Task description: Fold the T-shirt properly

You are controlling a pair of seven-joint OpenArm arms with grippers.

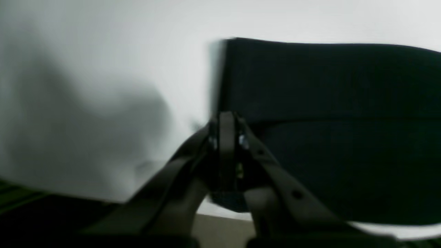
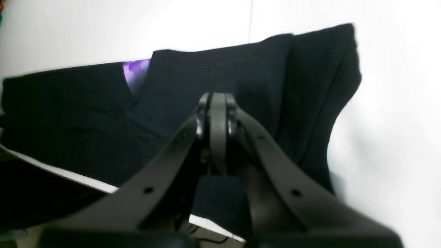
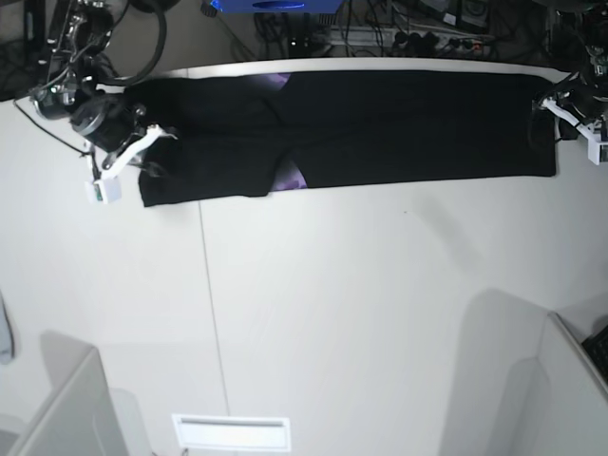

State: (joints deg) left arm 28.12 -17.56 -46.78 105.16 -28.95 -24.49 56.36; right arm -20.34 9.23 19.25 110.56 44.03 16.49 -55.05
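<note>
The black T-shirt (image 3: 380,133) lies as a long strip along the far edge of the white table (image 3: 332,304). A bit of purple print (image 3: 288,178) shows at its fold near the middle. My right gripper (image 3: 152,144) is at the strip's left end, jaws shut on the cloth; the right wrist view shows the gripper (image 2: 217,115) closed over the black T-shirt (image 2: 86,113) with a purple patch (image 2: 136,70) beyond. My left gripper (image 3: 559,106) is at the strip's right end. In the left wrist view it (image 1: 227,136) is shut at the corner of the T-shirt (image 1: 327,86).
Cables and a blue box (image 3: 275,5) lie beyond the table's far edge. A seam (image 3: 211,304) runs down the table. Grey partitions stand at the front left (image 3: 57,408) and front right (image 3: 560,380). A white label (image 3: 231,432) sits at the front edge.
</note>
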